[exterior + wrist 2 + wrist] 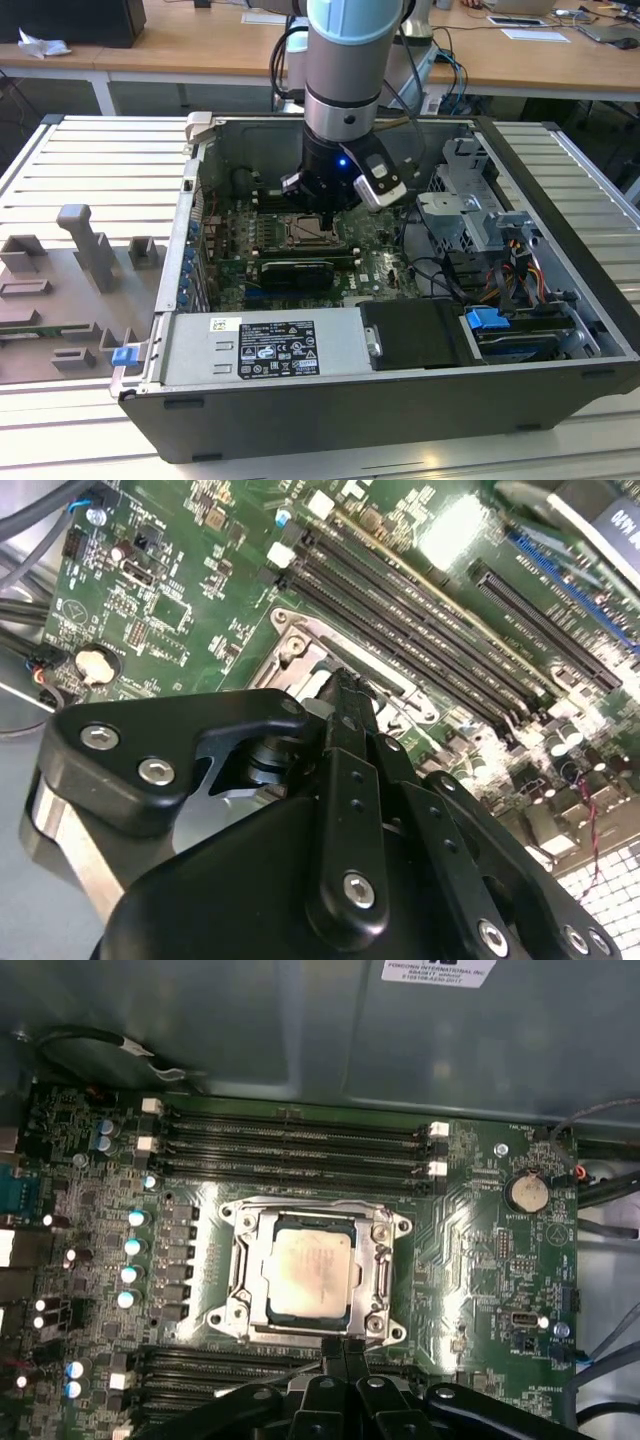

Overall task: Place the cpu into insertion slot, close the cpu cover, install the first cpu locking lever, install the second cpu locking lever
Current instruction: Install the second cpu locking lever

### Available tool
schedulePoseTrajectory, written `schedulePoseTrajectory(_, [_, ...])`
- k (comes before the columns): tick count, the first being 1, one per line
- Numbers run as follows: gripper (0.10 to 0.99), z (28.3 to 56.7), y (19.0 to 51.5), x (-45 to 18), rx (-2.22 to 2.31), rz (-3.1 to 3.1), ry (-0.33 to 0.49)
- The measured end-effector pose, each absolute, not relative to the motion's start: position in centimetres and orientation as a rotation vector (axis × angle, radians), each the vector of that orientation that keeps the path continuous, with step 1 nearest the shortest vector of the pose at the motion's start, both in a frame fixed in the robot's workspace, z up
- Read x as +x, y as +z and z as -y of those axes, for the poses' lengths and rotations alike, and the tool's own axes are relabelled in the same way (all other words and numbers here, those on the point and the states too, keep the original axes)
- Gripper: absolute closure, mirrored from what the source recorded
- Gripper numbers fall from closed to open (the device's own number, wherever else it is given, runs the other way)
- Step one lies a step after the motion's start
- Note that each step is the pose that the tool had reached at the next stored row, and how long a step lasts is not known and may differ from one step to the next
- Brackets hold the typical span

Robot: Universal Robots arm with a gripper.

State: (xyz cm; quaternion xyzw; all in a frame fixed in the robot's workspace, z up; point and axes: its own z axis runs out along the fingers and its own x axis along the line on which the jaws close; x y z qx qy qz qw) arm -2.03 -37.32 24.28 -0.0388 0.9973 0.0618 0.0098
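Observation:
The cpu [308, 1272], a pale silvery-beige square, lies flat in the insertion slot [250, 1332] on the green board. The cpu cover [379, 1265], a silvery frame, lies down around the chip. My gripper [345, 1345] is shut with nothing between its fingers, its tips at the socket's edge beside a thin metal lever rod [275, 1373]. In the second wrist view the gripper [345, 680] hangs over the slot's metal rim [296, 645]. In the exterior view the gripper [322, 215] reaches down into the open computer case right above the insertion slot [308, 233].
Long memory slots [290, 1145] run on both sides of the socket. A long black card [297, 270], a power supply [260, 345], a drive cage [470, 215] and cables [440, 270] crowd the case. A grey fixture tray [70, 290] lies at the exterior view's left.

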Motion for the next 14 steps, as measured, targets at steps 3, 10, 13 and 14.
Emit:
schedulePoseTrajectory(3, [0.980,37.8,24.3,-2.0,-0.121,-3.114,0.193])
schedulePoseTrajectory(10, [0.980,38.2,24.3,-2.0,-0.121,-3.114,0.194])
schedulePoseTrajectory(13, [0.980,38.5,24.2,-2.1,-0.121,-3.113,0.201])
schedulePoseTrajectory(14, [0.980,38.5,24.2,-2.2,-0.121,-3.113,0.202])
